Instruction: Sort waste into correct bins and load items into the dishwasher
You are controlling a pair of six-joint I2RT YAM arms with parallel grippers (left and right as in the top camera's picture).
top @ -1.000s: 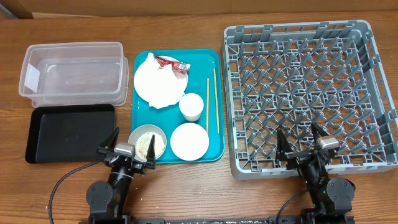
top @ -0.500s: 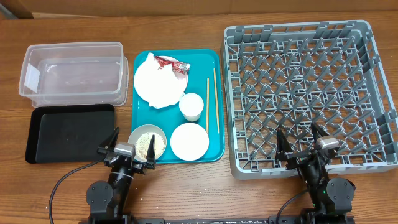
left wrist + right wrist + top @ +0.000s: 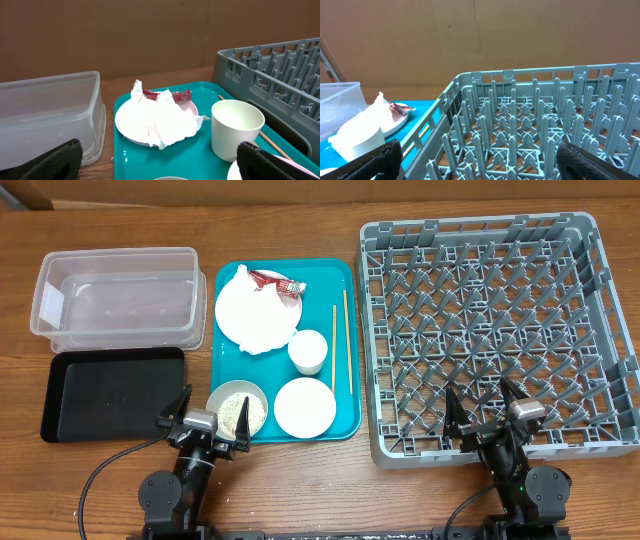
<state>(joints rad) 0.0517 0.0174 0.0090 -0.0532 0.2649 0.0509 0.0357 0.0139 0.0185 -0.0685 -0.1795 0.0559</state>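
On the teal tray (image 3: 345, 280) a round white plate (image 3: 232, 315) holds a crumpled white napkin (image 3: 262, 330) and a red-and-white wrapper (image 3: 272, 281); both show in the left wrist view, napkin (image 3: 165, 120) and wrapper (image 3: 165, 94). A small white cup (image 3: 308, 351) (image 3: 236, 129), a white bowl (image 3: 305, 407), a grey-white bowl of beige grains (image 3: 238, 409) and two chopsticks (image 3: 340, 340) lie there too. The clear tub (image 3: 115, 295) and black tray (image 3: 110, 392) sit left. The grey dish rack (image 3: 495, 330) (image 3: 535, 130) sits right. My left gripper (image 3: 205, 423) and right gripper (image 3: 487, 418) are open and empty at the front.
The teal tray lies between the bins and the rack. The wooden table's front edge (image 3: 330, 500) runs just behind both arm bases. A brown cardboard wall (image 3: 150, 35) stands behind the table.
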